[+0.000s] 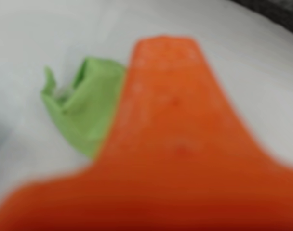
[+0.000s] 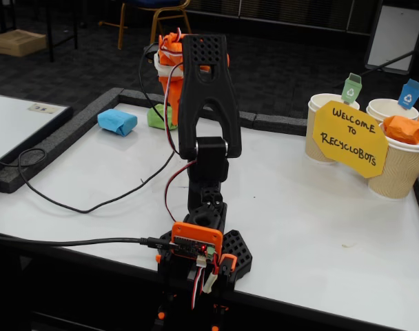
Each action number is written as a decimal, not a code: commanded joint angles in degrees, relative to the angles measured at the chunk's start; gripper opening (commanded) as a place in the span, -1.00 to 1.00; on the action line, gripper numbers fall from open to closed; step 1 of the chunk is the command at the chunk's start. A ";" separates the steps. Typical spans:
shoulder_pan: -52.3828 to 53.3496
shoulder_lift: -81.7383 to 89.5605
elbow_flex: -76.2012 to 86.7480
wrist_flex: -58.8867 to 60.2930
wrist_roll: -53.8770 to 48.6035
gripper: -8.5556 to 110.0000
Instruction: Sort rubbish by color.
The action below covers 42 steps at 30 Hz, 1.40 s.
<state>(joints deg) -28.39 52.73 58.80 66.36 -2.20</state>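
From where I stand, the blue paper wad (image 2: 117,122) lies far left on the table (image 2: 299,207), the green paper wad (image 1: 84,110) just beside the arm's orange tool (image 1: 161,57). I cannot tell whether the tool is spread or pressed together. It should settle squarely over the green wad before pinching. The orange paper wad (image 2: 404,129) already sits in a paper cup (image 2: 397,165) at right.

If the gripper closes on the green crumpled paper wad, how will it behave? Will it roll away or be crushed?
The green crumpled paper wad shows folds and flat faces in the wrist view, so it will probably give under the fingers and not resist stiffly. Its irregular shape suggests sliding more than rolling. It looks like thin paper, so it is likely very light and easily pushed.
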 commanded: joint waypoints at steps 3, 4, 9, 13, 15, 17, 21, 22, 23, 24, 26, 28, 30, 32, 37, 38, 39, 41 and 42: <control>-2.64 2.64 -8.79 0.18 7.47 -0.48; -2.81 2.55 -8.79 0.53 8.88 -0.48; -4.22 2.37 -8.88 0.79 12.57 -0.48; -4.39 1.93 -9.05 1.32 17.31 -0.49; -4.22 1.58 -9.05 1.32 18.72 -0.49; -4.13 1.14 -9.05 1.32 19.95 -0.50; -3.69 0.62 -9.05 0.70 22.24 -0.50; -3.69 0.44 -9.05 0.44 22.24 -0.50; -3.69 0.26 -9.05 0.18 22.24 -0.51; -3.69 0.09 -9.05 -0.09 22.24 -0.54; -3.69 -0.26 -8.96 -0.44 22.24 -0.66; -3.78 -0.62 -8.96 -0.53 22.24 -0.74; -3.96 -0.97 -8.88 -0.70 22.15 -0.76; -4.04 -1.05 -8.44 -1.05 22.15 -0.80; -3.87 -1.14 -6.94 -1.85 22.24 -0.85; -3.78 -1.14 -6.77 -1.85 22.24 -0.85; -3.69 -1.14 -6.77 -1.93 22.24 -0.85; -3.43 -0.97 -7.47 -1.32 21.88 -0.85; -3.34 -0.88 -8.53 -0.18 21.71 -0.85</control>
<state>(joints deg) -31.99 49.31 56.69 65.57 18.72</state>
